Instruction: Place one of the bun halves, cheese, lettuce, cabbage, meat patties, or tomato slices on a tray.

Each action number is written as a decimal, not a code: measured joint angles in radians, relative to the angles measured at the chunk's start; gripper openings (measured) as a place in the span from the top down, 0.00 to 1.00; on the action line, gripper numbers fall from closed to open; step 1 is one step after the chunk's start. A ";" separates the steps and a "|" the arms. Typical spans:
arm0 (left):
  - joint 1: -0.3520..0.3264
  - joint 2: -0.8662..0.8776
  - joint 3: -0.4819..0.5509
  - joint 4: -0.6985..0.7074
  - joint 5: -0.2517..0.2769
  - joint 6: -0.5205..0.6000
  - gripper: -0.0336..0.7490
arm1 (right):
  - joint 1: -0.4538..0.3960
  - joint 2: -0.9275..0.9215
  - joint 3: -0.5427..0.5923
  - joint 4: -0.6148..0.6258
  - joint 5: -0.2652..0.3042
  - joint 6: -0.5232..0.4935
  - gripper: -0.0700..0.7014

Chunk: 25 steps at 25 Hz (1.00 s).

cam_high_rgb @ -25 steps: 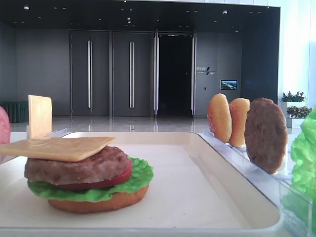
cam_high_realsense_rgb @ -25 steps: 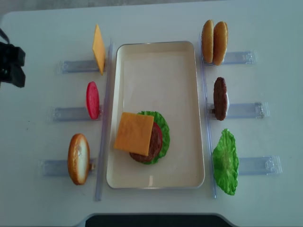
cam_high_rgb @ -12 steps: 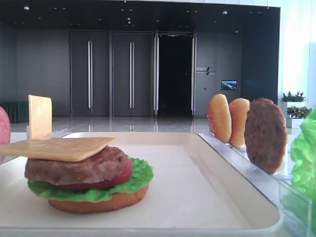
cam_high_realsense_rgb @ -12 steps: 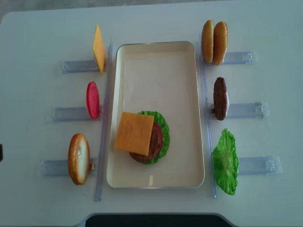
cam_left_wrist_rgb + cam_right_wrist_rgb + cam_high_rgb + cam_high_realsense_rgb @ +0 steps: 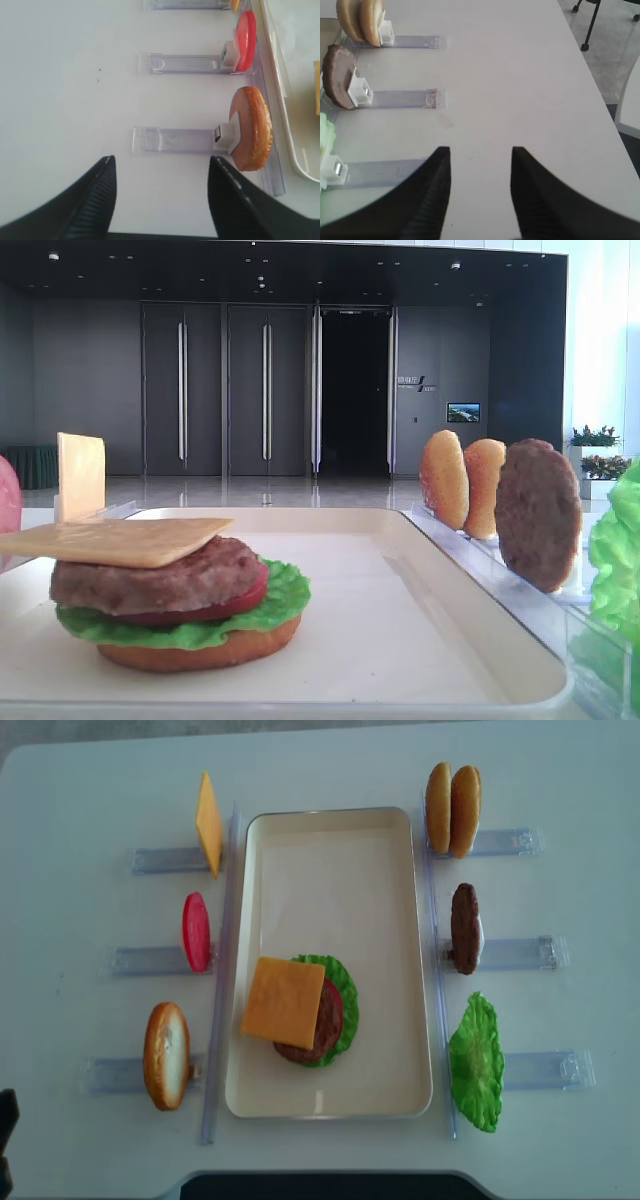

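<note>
The tray (image 5: 330, 830) lay in the middle of the white desk (image 5: 560, 780) and serves as the landmark here. On its near half sat a stack: a bun half at the bottom, lettuce (image 5: 345, 1000), a tomato slice, a meat patty, and a square of cheese (image 5: 283, 1001) lying flat on top, its corner overhanging toward the tray's left rim. Left of the tray, three clear racks (image 5: 130, 960) each held one upright piece: a second cheese slice (image 5: 208, 823) by the far corner, a tomato slice (image 5: 196, 931) at the middle, a bun half (image 5: 166, 1055) by the near corner. Right of the tray stood two bun halves (image 5: 452, 809) side by side, a patty (image 5: 464, 928), and a loose lettuce leaf (image 5: 476, 1063).

The left fingers (image 5: 160, 200) stood wide apart and held nothing, hovering over the desk left of the tray, near the bun half's rack. The right fingers (image 5: 479, 192) were also spread and empty, over bare desk right of the tray.
</note>
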 joint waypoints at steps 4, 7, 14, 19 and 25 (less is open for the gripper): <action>0.000 -0.060 0.047 0.000 -0.030 0.000 0.39 | 0.000 0.000 0.000 0.000 0.000 0.000 0.55; 0.000 -0.083 0.052 0.000 -0.033 0.000 0.39 | 0.000 0.000 0.000 0.000 0.000 0.000 0.55; 0.000 -0.089 0.052 0.000 -0.034 0.000 0.39 | 0.000 0.000 0.000 0.000 0.000 0.000 0.55; 0.000 -0.121 0.052 0.000 -0.035 0.000 0.39 | 0.000 0.000 0.000 0.000 0.000 0.000 0.55; 0.000 -0.178 0.053 0.000 -0.035 0.000 0.44 | 0.000 0.000 0.000 0.000 0.000 0.000 0.55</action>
